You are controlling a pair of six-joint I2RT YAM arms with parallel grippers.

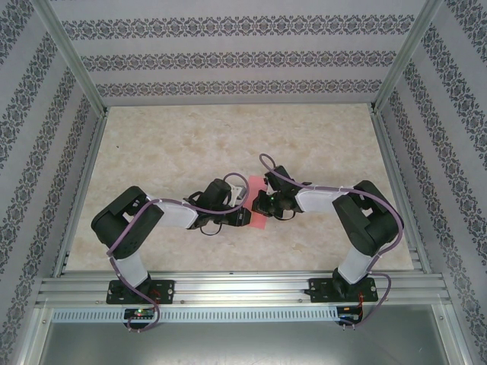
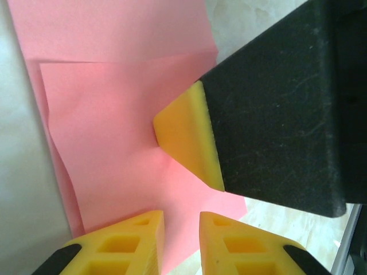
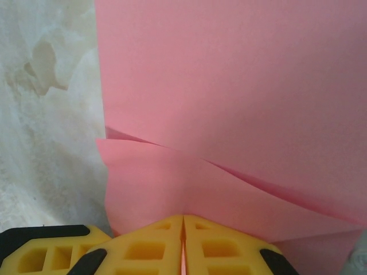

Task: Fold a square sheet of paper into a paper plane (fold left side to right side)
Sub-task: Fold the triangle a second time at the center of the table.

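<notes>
The right gripper (image 3: 183, 220) is closed, its yellow fingers pressed together at the bottom of the right wrist frame. Its tip is set down on a folded flap of the square sheet of paper (image 2: 109, 126) at the centre of the left wrist frame. The left gripper (image 2: 182, 220) is seen narrowly apart at the bottom of that frame, over the paper's edge, with nothing clamped. In the top view the paper lies on the table (image 1: 228, 137) at frame centre.
</notes>
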